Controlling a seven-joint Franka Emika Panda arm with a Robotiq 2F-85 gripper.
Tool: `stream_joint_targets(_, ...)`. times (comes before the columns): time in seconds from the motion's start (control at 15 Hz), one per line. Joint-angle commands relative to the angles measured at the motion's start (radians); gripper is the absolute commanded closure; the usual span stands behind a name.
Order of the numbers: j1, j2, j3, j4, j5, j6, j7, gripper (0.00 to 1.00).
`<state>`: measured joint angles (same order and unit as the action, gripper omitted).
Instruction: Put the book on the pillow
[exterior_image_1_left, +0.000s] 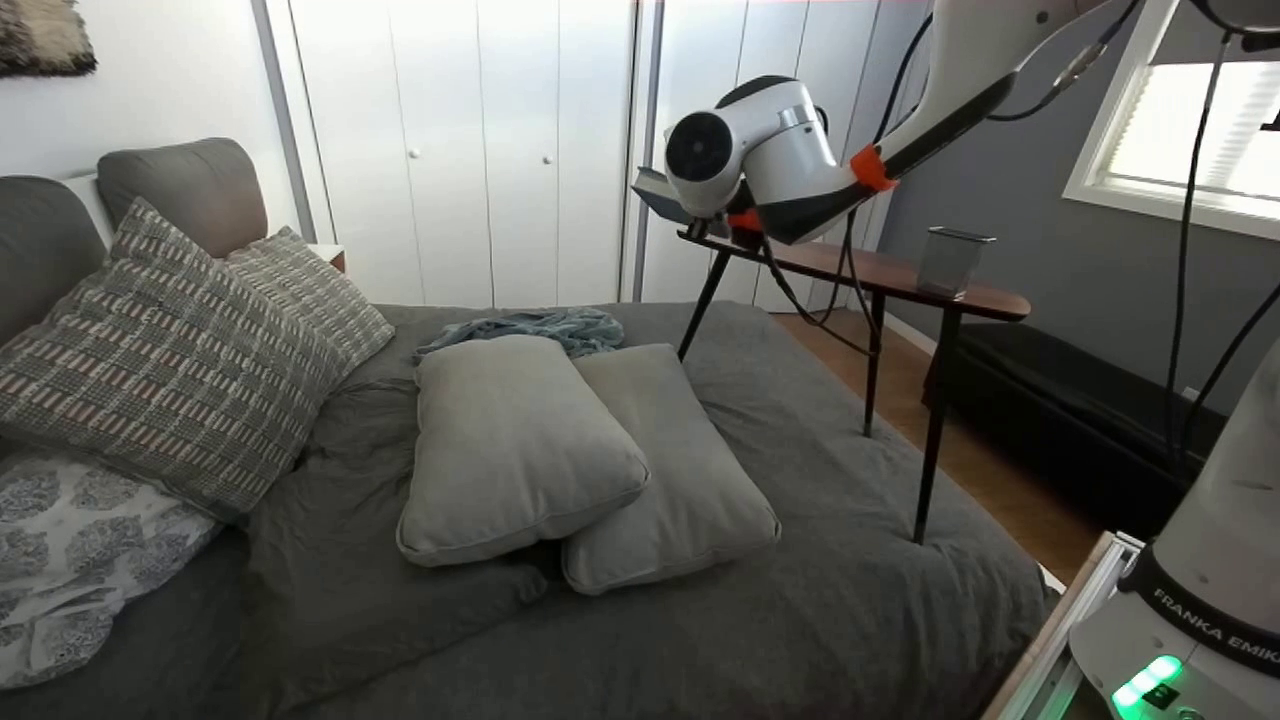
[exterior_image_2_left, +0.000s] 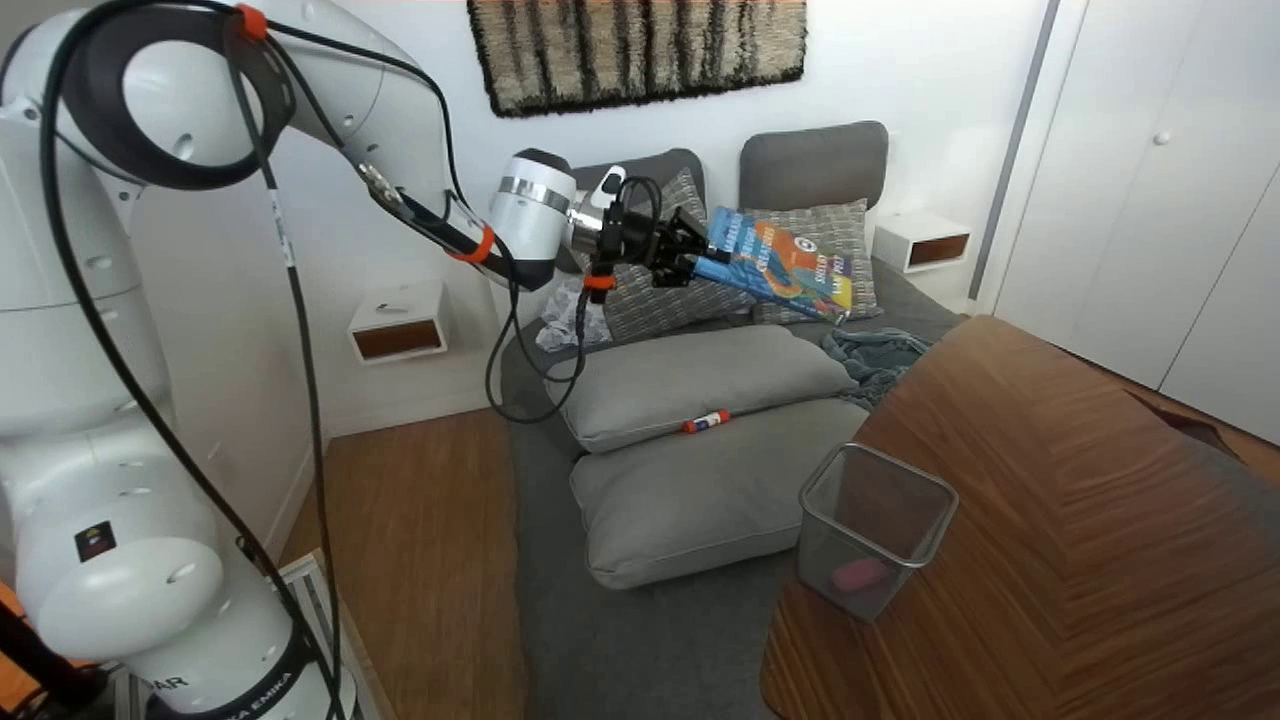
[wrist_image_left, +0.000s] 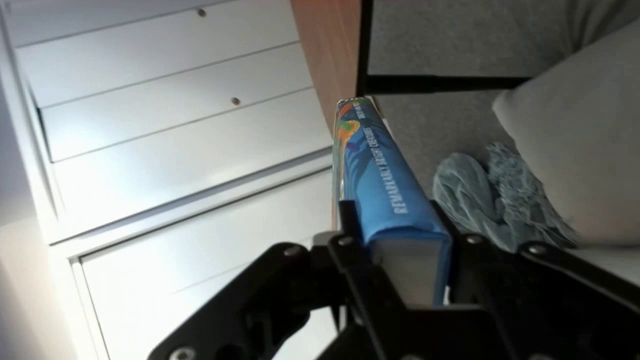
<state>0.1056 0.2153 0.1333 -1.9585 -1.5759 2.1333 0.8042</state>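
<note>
The black 2-fingered claw (wrist_image_left: 397, 222) is grasping a thick blue rectangular book (exterior_image_2_left: 785, 262), with 1 finger pressed against each side. In the wrist view the book runs from the lower centre of the frame to above the middle, its spine towards the camera, bearing white lettering that reads REMARKABLY BRIGHT CREATURES. In an exterior view it hangs in the air at the upper right of centre, sloping down to the right, its cover also orange and yellow. It is clear of the 2 plain light-grey fabric pillows (exterior_image_2_left: 700, 380) in the middle of that frame.

The pillows overlap, and a small orange, white and blue tube (exterior_image_2_left: 706, 421) lies where they meet. Just beyond them, a crumpled blue-grey fringed cloth (exterior_image_1_left: 570, 328) rests on the dark grey bed cover (exterior_image_1_left: 780, 630). At the left of an exterior view lean 2 patterned grey and rust cushions (exterior_image_1_left: 200, 360).

A brown wooden counter (exterior_image_2_left: 1080, 500) fills the lower right of an exterior view, bearing a see-through rectangular bin (exterior_image_2_left: 838, 545) with a pink item (exterior_image_2_left: 860, 574) inside. The white robot arm with orange bands (exterior_image_1_left: 790, 165) enters an exterior view from the upper right; its wrist hides most of the claw there.
</note>
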Motion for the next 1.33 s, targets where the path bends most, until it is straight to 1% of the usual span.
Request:
stream_joint_targets(0.0, -0.044, -0.057, -0.029, -0.074, 0.017, 0.143, -0.115, 0.9)
stream_joint_targets(0.07, -0.059, -0.048, -0.04, -0.08, 0.052, 0.157, -0.174, 0.9)
stream_joint_targets(0.13, -0.036, -0.026, -0.03, -0.054, 0.023, 0.132, -0.102, 0.65)
stream_joint_targets(0.27, -0.054, -0.018, -0.045, -0.073, 0.043, 0.148, -0.147, 0.65)
stream_joint_targets(0.4, -0.057, -0.017, -0.047, -0.08, 0.044, 0.15, -0.151, 0.65)
stream_joint_targets(0.47, -0.057, -0.008, -0.049, -0.079, 0.013, 0.171, -0.132, 0.9)
stream_joint_targets(0.53, -0.054, 0.026, -0.047, -0.058, -0.026, 0.202, -0.132, 0.9)
stream_joint_targets(0.6, -0.047, 0.064, -0.048, -0.036, -0.078, 0.21, -0.17, 0.9)
stream_joint_targets(0.67, -0.039, 0.11, -0.043, -0.004, -0.071, 0.184, -0.234, 0.9)
stream_joint_targets(0.87, -0.034, 0.242, -0.045, 0.092, -0.105, 0.196, -0.36, 0.9)
stream_joint_targets(1.07, -0.035, 0.348, -0.061, 0.175, -0.114, 0.191, -0.519, 0.9)
stream_joint_targets(1.27, -0.035, 0.441, -0.081, 0.269, -0.16, 0.203, -0.651, 0.9)
